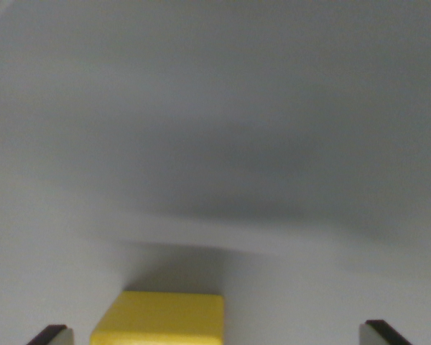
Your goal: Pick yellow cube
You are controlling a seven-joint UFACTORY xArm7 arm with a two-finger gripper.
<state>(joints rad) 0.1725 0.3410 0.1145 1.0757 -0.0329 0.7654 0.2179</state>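
Yellow cube [159, 318] sitting on grey bench [215, 144], between spread hand [219, 334] fingertips, nearer the wrist view's left one. Hand released, gripping nothing. Closing and lifting seemingly remaining.

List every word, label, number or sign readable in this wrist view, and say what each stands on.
None. The yellow cube shows a plain top face with no print. The grey surface is blank and blurred. The end effector fingertips at the bottom corners carry no visible markings.
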